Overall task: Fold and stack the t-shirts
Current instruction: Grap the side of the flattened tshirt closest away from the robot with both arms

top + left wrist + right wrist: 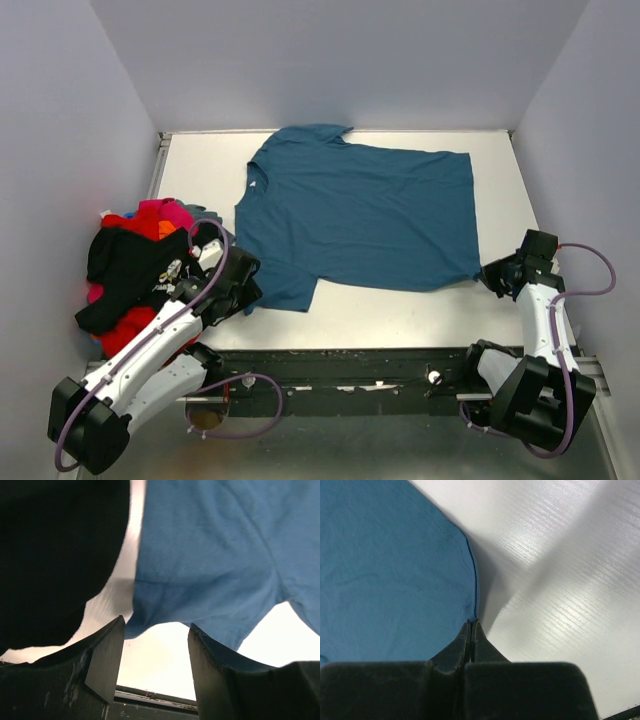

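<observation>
The main risk sits with the right gripper [471, 625]. Its fingers are pressed together on only the very tip of the near hem corner of the teal t-shirt [370, 215], so a quick lift could pull the thin cloth free. The left gripper [156, 625] stands with its jaws apart and empty, the near sleeve [200, 610] just beyond its tips. If one side rises without the other, the cloth would likely drag askew and wrinkle. The black shirt [55, 555] of the pile [140, 260] lies close beside that gripper and could be caught along with the sleeve. The teal t-shirt lies spread flat on the table [400, 310], its long axis running left to right, collar toward the pile, hem toward the right
</observation>
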Tool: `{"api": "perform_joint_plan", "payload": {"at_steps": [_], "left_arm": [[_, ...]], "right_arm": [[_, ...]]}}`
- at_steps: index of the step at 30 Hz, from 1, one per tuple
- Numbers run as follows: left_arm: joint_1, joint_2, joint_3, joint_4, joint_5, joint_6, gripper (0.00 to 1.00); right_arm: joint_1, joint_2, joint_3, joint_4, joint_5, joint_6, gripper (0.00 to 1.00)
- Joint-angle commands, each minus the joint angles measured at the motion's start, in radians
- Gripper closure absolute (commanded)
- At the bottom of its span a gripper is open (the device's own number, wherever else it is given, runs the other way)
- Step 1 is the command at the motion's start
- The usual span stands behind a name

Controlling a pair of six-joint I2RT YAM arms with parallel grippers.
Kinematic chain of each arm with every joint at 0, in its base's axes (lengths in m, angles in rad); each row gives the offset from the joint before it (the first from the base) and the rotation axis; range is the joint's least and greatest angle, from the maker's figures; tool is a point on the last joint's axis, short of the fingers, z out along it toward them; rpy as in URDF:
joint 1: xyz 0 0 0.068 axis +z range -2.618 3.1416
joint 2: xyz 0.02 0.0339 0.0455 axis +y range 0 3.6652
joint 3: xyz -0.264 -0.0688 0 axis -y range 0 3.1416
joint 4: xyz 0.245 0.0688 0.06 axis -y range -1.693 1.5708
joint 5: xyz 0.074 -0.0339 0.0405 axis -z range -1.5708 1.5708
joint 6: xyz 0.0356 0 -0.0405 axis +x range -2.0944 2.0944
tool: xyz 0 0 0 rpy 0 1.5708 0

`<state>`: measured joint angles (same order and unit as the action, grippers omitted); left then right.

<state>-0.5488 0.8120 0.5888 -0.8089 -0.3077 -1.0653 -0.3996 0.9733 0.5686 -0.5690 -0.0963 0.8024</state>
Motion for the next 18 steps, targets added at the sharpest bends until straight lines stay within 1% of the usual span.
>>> {"api": "perform_joint_plan", "payload": {"at_steps": [1, 6, 11, 12, 15, 16, 18], "left_arm": [[-0.014, 0.041, -0.050, 0.029, -0.007, -0.094, 0.36], [-0.023, 0.050, -0.073, 0.039, -0.022, -0.105, 0.36], [-0.025, 0.049, -0.090, 0.062, -0.031, -0.104, 0.39], [-0.025, 0.050, -0.092, 0.069, -0.034, -0.102, 0.42], [-0.025, 0.055, -0.102, 0.117, -0.034, -0.094, 0.43], [-0.023, 0.058, -0.107, 0.135, -0.033, -0.093, 0.44], [-0.023, 0.065, -0.113, 0.169, -0.022, -0.085, 0.53]], "right_arm": [[-0.007, 0.001, -0.009, 0.014, -0.020, -0.012, 0.99], [-0.005, 0.010, -0.007, 0.015, -0.025, -0.015, 0.99], [-0.007, 0.013, -0.010, 0.024, -0.034, -0.014, 0.99], [-0.005, 0.015, -0.013, 0.026, -0.036, -0.014, 0.99], [-0.005, 0.018, -0.012, 0.027, -0.039, -0.016, 0.99], [-0.005, 0.019, -0.013, 0.027, -0.040, -0.017, 0.99], [-0.005, 0.021, -0.012, 0.029, -0.042, -0.017, 0.99]]}}
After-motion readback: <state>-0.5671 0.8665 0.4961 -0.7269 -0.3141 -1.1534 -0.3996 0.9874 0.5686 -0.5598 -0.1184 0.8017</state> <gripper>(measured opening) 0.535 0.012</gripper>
